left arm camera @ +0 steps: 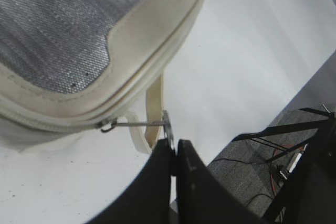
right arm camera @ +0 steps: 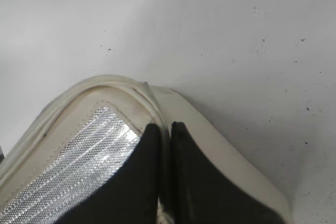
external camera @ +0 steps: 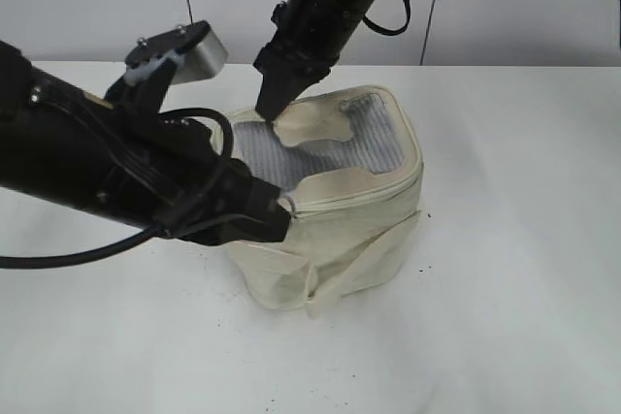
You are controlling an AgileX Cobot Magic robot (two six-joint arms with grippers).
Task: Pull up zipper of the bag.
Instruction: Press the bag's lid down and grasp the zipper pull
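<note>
1. Exterior view: you see the bag (external camera: 335, 210) upright on the white table (external camera: 524, 288), left gripper (external camera: 281, 215) at its front rim, right gripper (external camera: 275, 104) on top
2. Left wrist view: fingers (left arm camera: 157, 177) clenched on the zipper (left arm camera: 79, 121) pull ring (left arm camera: 167, 124)
3. Right wrist view: fingers (right arm camera: 144, 182) closed, pinching the bag's rim beside the mesh

A: Light is even and bright, mostly from above. The white table (external camera: 524, 239) is close to washed out in the exterior view, lower right.

B: Shadows?

A: Soft ones. A faint grey patch under the bag (external camera: 330, 210), and a dim gradient in the upper left of the right wrist view.

B: Sharpness?

A: The exterior view is slightly soft. In both wrist views the black fingers (left arm camera: 197, 192) at the bottom edge are blurred, and the mesh (right arm camera: 79, 171) glares silver.
</note>
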